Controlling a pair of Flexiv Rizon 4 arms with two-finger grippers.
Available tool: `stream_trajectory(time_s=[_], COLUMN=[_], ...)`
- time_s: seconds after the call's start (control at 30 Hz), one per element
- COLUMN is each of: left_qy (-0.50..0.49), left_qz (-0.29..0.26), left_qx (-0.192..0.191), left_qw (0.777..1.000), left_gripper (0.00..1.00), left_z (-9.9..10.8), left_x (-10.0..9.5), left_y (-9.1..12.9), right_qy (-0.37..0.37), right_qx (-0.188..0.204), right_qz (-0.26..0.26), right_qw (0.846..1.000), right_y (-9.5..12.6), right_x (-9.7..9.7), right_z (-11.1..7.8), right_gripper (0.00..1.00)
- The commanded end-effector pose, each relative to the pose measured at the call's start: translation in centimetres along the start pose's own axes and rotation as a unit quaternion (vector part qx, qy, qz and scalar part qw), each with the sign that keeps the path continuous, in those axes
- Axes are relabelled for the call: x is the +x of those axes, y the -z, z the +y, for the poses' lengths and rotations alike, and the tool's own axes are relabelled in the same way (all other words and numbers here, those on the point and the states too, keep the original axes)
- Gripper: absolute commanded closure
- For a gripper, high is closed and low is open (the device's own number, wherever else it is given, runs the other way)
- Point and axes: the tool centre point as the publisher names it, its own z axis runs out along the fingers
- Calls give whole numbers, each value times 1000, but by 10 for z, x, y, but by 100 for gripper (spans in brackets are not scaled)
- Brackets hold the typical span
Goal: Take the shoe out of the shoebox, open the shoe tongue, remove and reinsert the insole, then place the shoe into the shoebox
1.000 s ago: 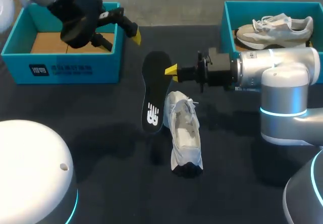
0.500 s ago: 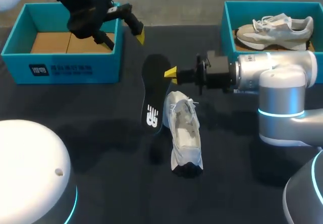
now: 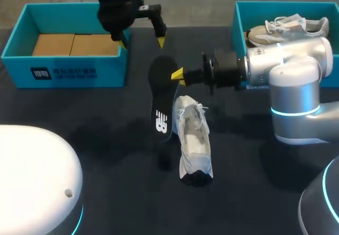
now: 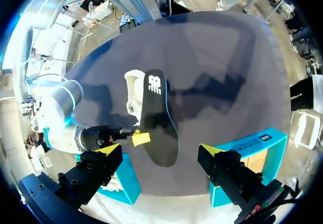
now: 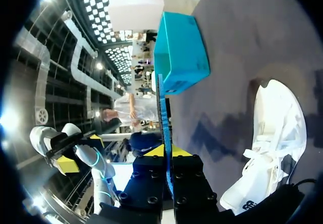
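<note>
A white shoe (image 3: 194, 139) lies on the dark table, toe away from me, opening up. My right gripper (image 3: 178, 75) is shut on the edge of the black insole (image 3: 163, 95), which is held flat just left of the shoe. In the right wrist view the insole (image 5: 162, 108) stands edge-on between the yellow tips of my right gripper (image 5: 167, 151), with the shoe (image 5: 275, 133) beside it. My left gripper (image 3: 142, 41) is open and empty, raised behind the insole. From the left wrist view, the insole (image 4: 157, 118) and shoe (image 4: 132, 89) lie ahead of my left gripper (image 4: 159, 152).
A teal shoebox (image 3: 63, 72) with a cardboard floor stands at the back left. Another teal shoebox (image 3: 239, 23) at the back right holds a grey-white shoe (image 3: 288, 29). My right arm (image 3: 286, 68) stretches across in front of that box.
My left arm has swung right and towards the back, from over the left box to behind the insole. My right gripper keeps its hold on the insole, nearly still.
</note>
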Motion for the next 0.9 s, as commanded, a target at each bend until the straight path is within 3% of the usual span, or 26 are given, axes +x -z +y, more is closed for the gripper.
stream_trajectory(time_s=[0.03,0.5,0.63,0.9], left_qy=[0,7,18,27], left_qz=[20,41,-18,-151], left_qx=[5,-15,-19,-35], left_qw=[1000,999,1000,988], left_gripper=[0,0,0,0], left_z=[7,15,13,8], left_x=[-10,-28,-28,-6], left_y=[-3,4,3,10], right_qy=[-1,-1,-1,-1], right_qx=[0,0,0,0], right_qz=[-7,-7,-7,-7], right_qw=[1000,1000,1000,1000], right_y=[0,0,0,0], right_x=[1,1,1,1], right_z=[0,0,0,0], right_gripper=[100,100,100,100])
